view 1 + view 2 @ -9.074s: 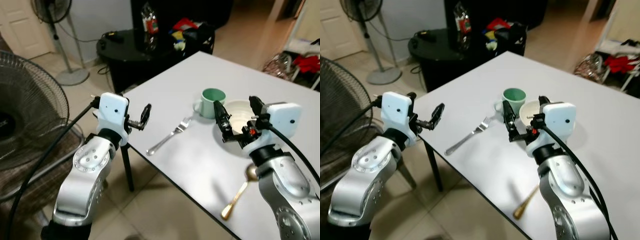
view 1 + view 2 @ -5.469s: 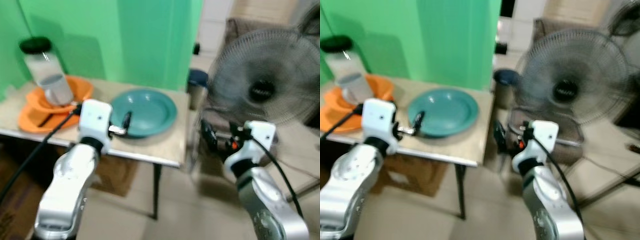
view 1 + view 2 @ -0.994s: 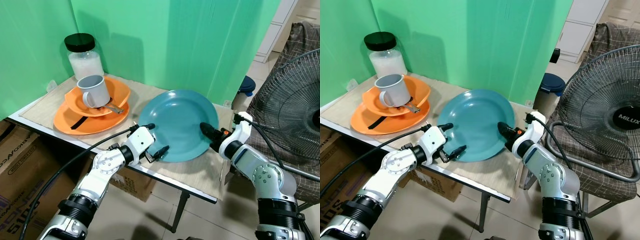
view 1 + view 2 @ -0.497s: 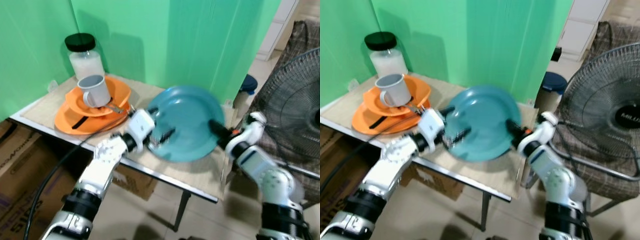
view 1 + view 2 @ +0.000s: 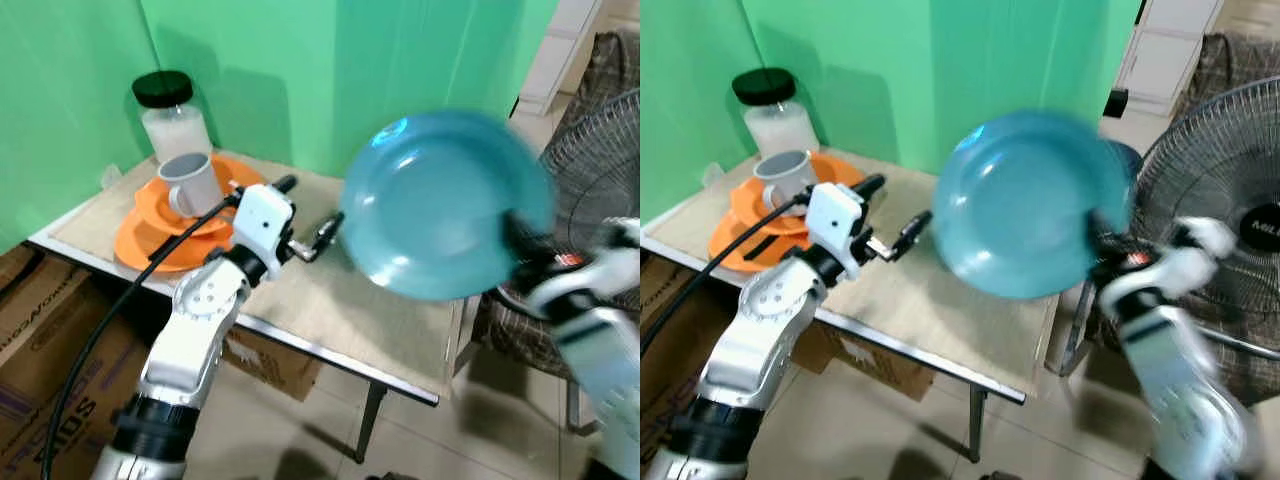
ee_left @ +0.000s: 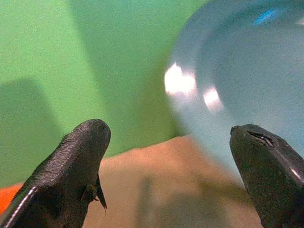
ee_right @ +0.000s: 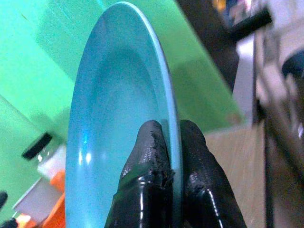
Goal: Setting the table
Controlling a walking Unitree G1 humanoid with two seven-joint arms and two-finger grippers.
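Teal plate up off the side table, held by my right arm.

The side table (image 5: 400, 350) sits low and left. The teal plate (image 5: 445, 205) hangs tilted above its right end, the right gripper (image 7: 166, 142) pinching its rim edge-on, as that wrist view confirms. The left gripper (image 5: 305, 215) gapes wide, holding nothing, just left of the plate.

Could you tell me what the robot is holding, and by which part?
The right gripper pinches the teal plate by its rim; the left gripper holds nothing.
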